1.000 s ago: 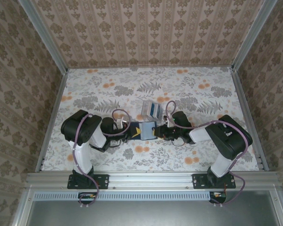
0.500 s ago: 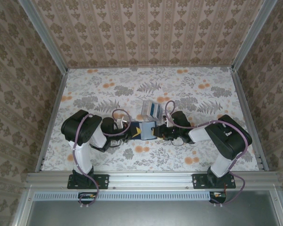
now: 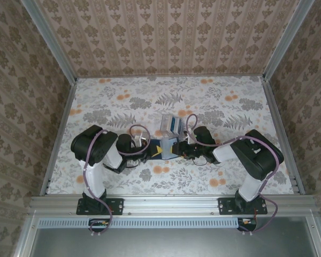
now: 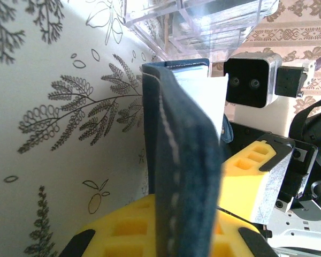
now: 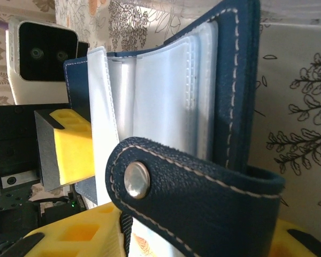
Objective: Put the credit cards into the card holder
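Lying roughly level, open side up, between the two arms, mid-table: card holder (image 3: pixel 164 148), dark navy, folded open, clear sleeves (image 5: pixel 166 96) fanned apart and apparently empty.

Left gripper (image 3: pixel 150 149): clamped on one stitched cover of the holder, yellow pads pressing either face.

Right gripper (image 3: pixel 181 149): at the opposite cover, where the snap strap (image 5: pixel 136 179) lies across its fingers. Its jaws stand slack around the leather.

Credit cards (image 3: pixel 175 126): blue edges visible inside a clear box (image 3: pixel 163 122) just behind the holder, apart from both grippers. None sits in a sleeve.

Risks, as judged:
- With no firm grip on the right side, the free cover is likely to swing shut, since the left holds one cover only. The sleeves would then close up.
- Both arms are occupied. Fetching a card means leaving one side, and the holder may sag or tip onto the table (image 3: pixel 123 101).
- The strap hangs over the sleeve mouths and could block or deflect a card.
- The box stands close behind, so a reaching arm might knock it and scatter the cards.
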You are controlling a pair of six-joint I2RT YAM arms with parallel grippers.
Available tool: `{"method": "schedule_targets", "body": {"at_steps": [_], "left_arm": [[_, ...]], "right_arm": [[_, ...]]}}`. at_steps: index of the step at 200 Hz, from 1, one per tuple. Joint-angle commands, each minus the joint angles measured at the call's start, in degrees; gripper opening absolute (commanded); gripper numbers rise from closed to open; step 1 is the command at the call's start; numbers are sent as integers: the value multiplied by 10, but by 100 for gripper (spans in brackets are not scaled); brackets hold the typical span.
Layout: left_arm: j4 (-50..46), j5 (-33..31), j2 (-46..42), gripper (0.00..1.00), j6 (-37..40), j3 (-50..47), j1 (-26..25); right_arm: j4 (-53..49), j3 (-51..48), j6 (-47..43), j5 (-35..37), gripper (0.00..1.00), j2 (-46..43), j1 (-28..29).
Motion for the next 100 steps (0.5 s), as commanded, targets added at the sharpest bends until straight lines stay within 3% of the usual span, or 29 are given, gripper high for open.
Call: {"method": "schedule_targets", "body": {"at_steps": [1,36,100], "left_arm": [[-8,3,21,0,10,5,-10],[-8,-1,24,0,10,6,-11],[-8,-3,21,4,11,0,-5]], "right_arm": [[-8,-6,3,20,43,38,14],[16,-7,2,2,52,40,15],[22,5,0,-13,56,61,21]]}}
